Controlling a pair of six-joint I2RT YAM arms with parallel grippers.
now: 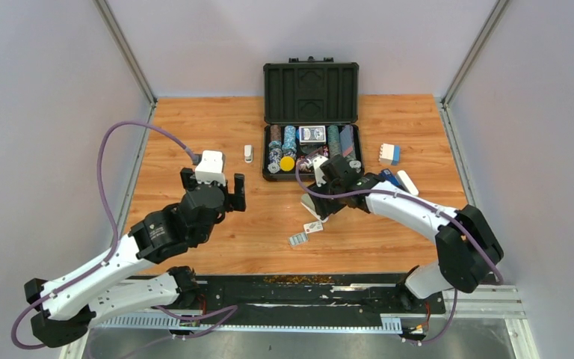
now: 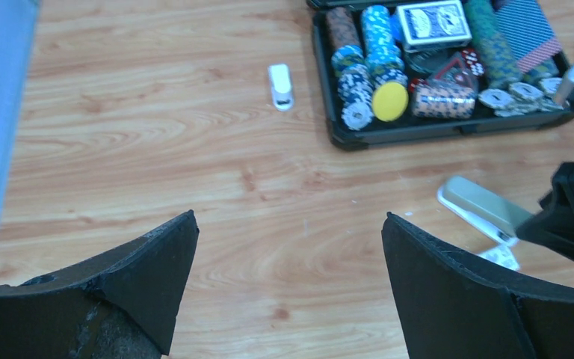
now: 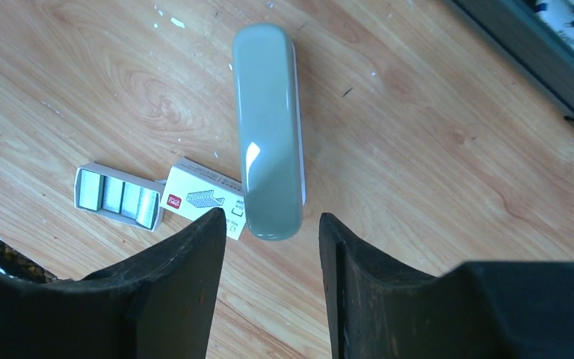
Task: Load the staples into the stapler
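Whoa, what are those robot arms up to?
They are getting ready to put staples in a stapler. The right gripper hangs open over one end of the grey stapler, a finger on each side, not squeezing it. The stapler lies shut on the wooden table. The staples sit in an open tray beside their white sleeve. The left gripper is open and holds nothing.

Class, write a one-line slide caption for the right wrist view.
Right gripper, open, straddling the near end of the stapler; the staples lie exposed beside their white sleeve.
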